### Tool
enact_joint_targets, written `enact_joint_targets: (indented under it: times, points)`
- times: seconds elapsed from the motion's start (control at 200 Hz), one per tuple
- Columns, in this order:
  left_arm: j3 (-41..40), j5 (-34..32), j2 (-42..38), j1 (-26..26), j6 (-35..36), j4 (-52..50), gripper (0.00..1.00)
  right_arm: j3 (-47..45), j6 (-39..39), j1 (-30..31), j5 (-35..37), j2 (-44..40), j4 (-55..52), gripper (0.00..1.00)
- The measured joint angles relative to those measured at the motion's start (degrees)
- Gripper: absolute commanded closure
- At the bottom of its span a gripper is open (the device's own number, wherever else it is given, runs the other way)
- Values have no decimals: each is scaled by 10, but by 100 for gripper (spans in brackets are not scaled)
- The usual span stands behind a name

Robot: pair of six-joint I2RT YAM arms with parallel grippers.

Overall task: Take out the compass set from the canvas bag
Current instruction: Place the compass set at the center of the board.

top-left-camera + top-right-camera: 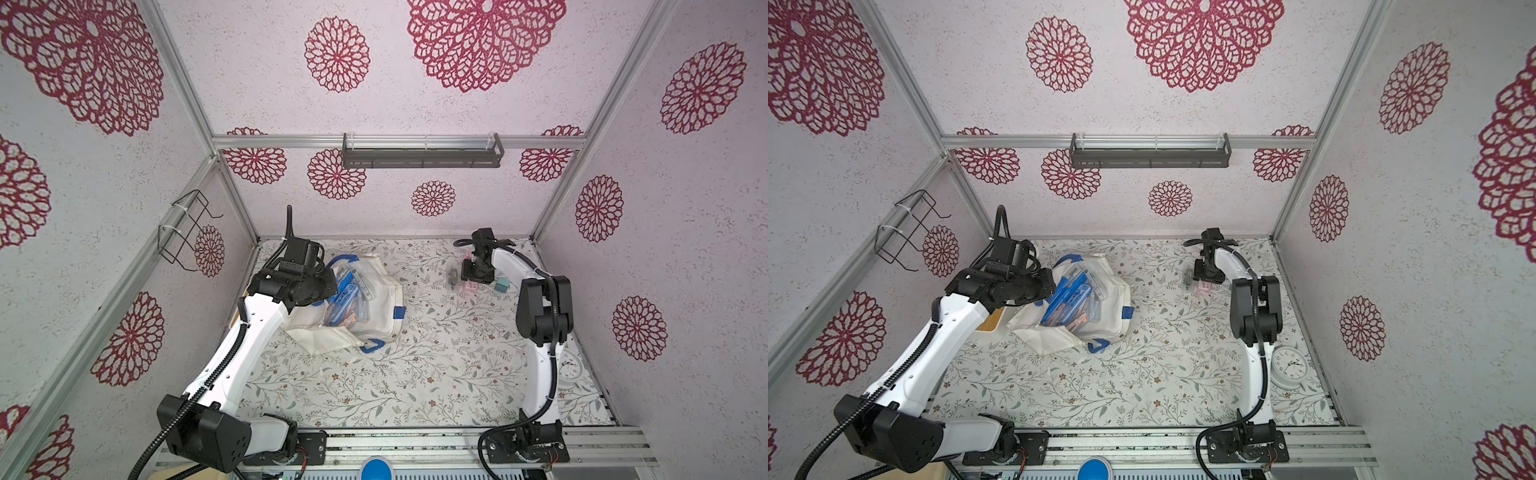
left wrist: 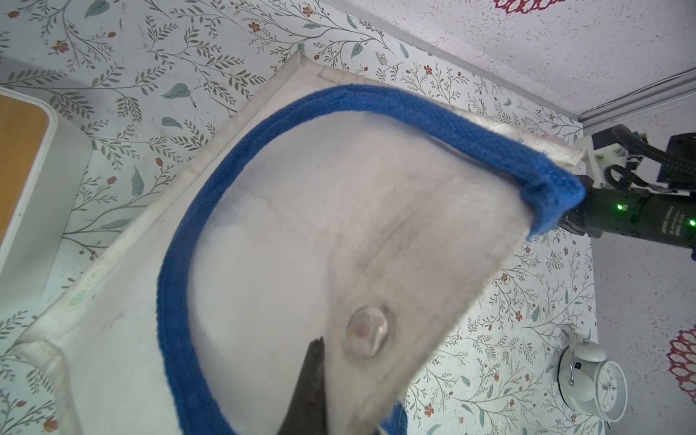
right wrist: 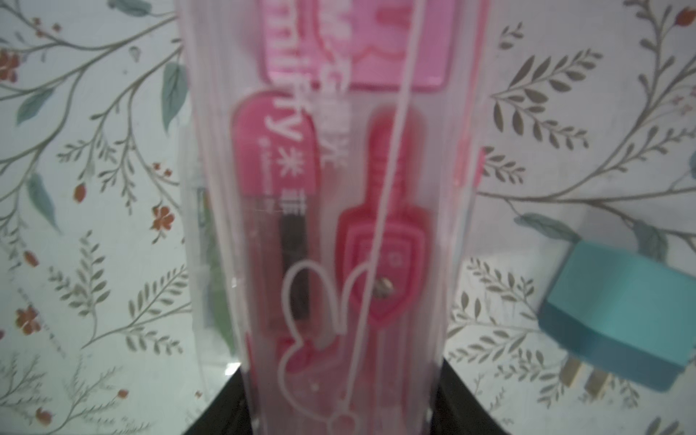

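- Pale walls [image 1: 249,83] printed with red flower medallions close in a desk [image 1: 415,374] covered in a leafy floral pattern. A black wire rack [image 1: 187,228] hangs on the left wall and a dark shelf [image 1: 422,156] on the back wall.
- At the left edge of the desk stands a white box [image 1: 990,322] with a wooden top, partly hidden by the left arm.
- The left gripper [image 1: 1050,286] is pinched tight on the rim of the canvas bag [image 1: 386,291], holding that flap of cloth up off the desk. In the left wrist view one dark finger [image 2: 310,388] shows beside a snap button [image 2: 367,331].
- The canvas bag lies crumpled in the far left part of the desk with its mouth open, one blue handle [image 1: 374,345] toward the front edge.
- Several blue cases [image 1: 347,295] in clear plastic lie inside the open mouth.
- Toward the far right corner, well apart from the bag, a small clear case [image 1: 454,277] lies on the desk.
- Just beside it is the compass set [image 3: 339,226], a pink compass in a clear case. It is out of the bag and clamped between the fingers of the right gripper [image 1: 478,276]; whether it touches the desk I cannot tell.
- A teal plug [image 1: 503,286] lies near it on the right.
- A white clock [image 1: 1289,365] lies by the right edge, nearer the front.
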Motion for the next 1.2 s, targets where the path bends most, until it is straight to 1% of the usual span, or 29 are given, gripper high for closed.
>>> enact_joint_targets:
  times: [0.14,0.235,0.32,0.45,0.605,0.8,1.011,1.121,1.201]
  points:
    - [0,0,0,1,0,0,100,83,-7,-9,0,54,-37,55]
    - [0,0,0,2,0,0,100,108,-14,-12,0,70,-54,55]
    - [0,0,0,3,0,0,100,113,-20,-12,0,74,-64,54]
    - [0,0,0,5,0,0,100,99,-23,-12,0,74,-66,51]
    - [0,0,0,8,0,0,100,59,-29,-12,0,63,-51,39]
    - [0,2,0,8,0,0,100,40,-30,-12,0,52,-44,34]
    - [0,5,0,8,0,0,100,23,-25,-12,0,25,-40,36]
    - [0,5,0,8,0,0,100,-3,-16,-12,-4,-26,-31,38]
    - [0,5,0,8,0,0,100,-26,-5,-7,-16,-79,-14,39]
